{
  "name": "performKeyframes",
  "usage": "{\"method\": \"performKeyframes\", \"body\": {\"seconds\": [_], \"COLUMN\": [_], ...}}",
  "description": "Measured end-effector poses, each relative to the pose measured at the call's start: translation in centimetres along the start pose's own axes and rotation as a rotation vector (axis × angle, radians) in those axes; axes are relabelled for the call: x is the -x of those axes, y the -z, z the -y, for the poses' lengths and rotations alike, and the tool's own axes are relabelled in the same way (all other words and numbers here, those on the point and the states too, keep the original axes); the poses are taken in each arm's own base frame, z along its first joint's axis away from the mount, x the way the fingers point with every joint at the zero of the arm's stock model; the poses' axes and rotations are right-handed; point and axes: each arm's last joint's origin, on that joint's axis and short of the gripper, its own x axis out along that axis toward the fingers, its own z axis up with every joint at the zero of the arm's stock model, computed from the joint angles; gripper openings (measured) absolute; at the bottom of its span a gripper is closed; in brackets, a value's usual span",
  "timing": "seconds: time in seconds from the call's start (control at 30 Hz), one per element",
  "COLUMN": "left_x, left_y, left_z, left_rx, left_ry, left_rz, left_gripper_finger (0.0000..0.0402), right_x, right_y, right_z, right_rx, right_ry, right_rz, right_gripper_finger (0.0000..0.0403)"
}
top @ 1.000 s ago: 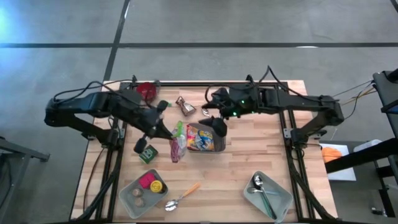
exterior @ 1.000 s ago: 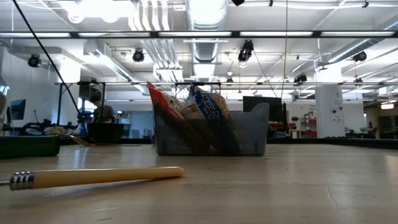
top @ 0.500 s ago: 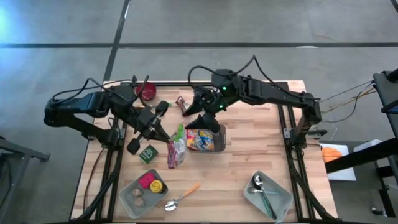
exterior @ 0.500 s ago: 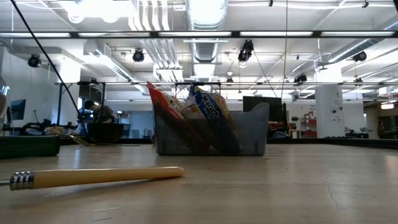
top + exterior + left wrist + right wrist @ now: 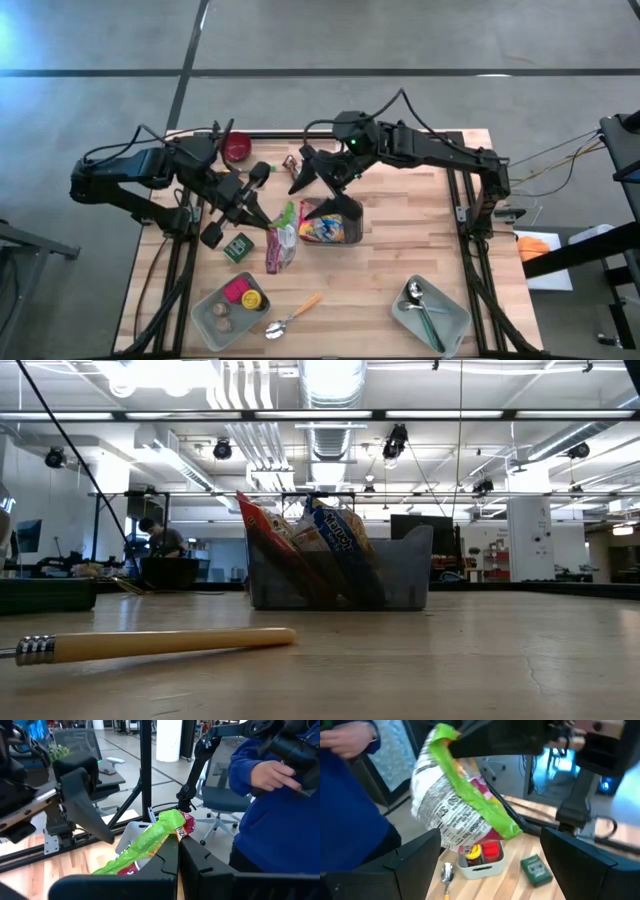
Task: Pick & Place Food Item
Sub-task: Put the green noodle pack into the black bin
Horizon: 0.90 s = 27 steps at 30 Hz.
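Observation:
A snack bag [image 5: 280,240] with a green strip and a red and white face hangs above the table, left of the grey bin [image 5: 357,228], with my left gripper [image 5: 266,222] shut on it. The bin holds other snack bags [image 5: 330,540]. My right gripper [image 5: 318,185] stands open over the bin's far left corner and holds nothing. In its wrist view, its two fingers [image 5: 415,855] stand wide apart below the hanging bag [image 5: 455,805]. Neither gripper shows in the low view. My left gripper pinches the snack bag's green edge [image 5: 169,829] at one end between its two shut fingers [image 5: 165,862]. The fingers come nearly level from the table's left. The bag is lifted clear of the table and slants down from the fingers toward the near edge.
A green box [image 5: 238,247] lies under the left gripper. Near left are a grey tray [image 5: 210,318] with red and yellow items and a wooden-handled spoon [image 5: 293,315]; near right is a tray of cutlery [image 5: 430,310]. A red bowl [image 5: 237,148] sits far left. A person in blue [image 5: 280,820] stands at the table's near side.
My right gripper has risen from just above the bin and gone toward the table's near and left edges, rolling as it went; it stays open. My left gripper has tipped up a little, and the bag's free end has swung slightly toward the near edge.

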Motion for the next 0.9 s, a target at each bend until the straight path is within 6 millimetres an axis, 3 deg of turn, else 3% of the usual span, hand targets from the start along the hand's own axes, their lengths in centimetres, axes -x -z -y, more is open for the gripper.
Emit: {"method": "performKeyframes", "body": {"seconds": [0.33, 0.77, 0.9], "left_x": [0.0, -1.1, -1.1], "left_y": [-0.5, -0.9, -1.0], "left_z": [0.0, -0.5, -0.5], "left_rx": [-0.030, -0.090, -0.090], "left_ry": [0.004, 0.037, 0.041], "left_rz": [0.051, 0.107, 0.114], "left_gripper_finger": [0.0001, 0.0001, 0.0001], "right_x": [0.0, -1.0, -0.8], "right_y": [-0.7, -0.5, -0.9], "right_z": [-0.2, 0.2, 0.0], "right_rx": [0.118, 0.072, 0.095], "right_ry": [-0.064, -0.203, -0.218], "right_rz": [0.064, 0.095, 0.117], "right_gripper_finger": [0.0337, 0.0336, 0.0309]}}
